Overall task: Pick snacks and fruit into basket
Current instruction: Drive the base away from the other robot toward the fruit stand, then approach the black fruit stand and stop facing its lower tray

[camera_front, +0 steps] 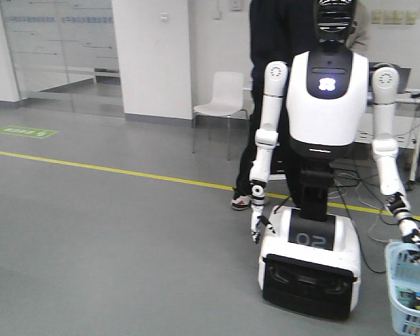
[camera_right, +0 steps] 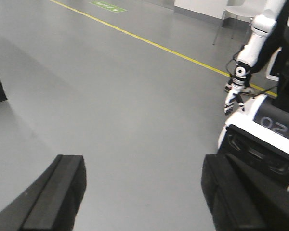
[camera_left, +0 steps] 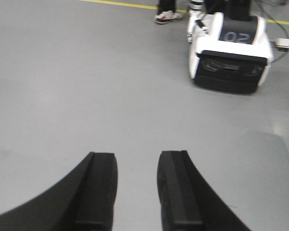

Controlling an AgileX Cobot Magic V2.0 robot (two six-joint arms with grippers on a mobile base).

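Floor (camera_left: pixel 62 86), grey, lies under my left gripper (camera_left: pixel 135 192), slightly parted, and my right gripper (camera_right: pixel 144 192), spread wide; both are empty. Basket (camera_front: pixel 402 308), contents unclear, stands at the floor's right edge beside a white robot (camera_front: pixel 315 259).

Basket (camera_front: pixel 400 297) cut by frame corner — contents too small to tell; person (camera_front: pixel 269 35) half hidden behind robot (camera_front: pixel 327 91)

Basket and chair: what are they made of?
The basket looks like pale blue plastic, because its walls are a moulded grid of holes with a slight shine. The chair seems to have a white plastic seat and back, smooth and curved. It stands on thin grey legs, which are probably metal.
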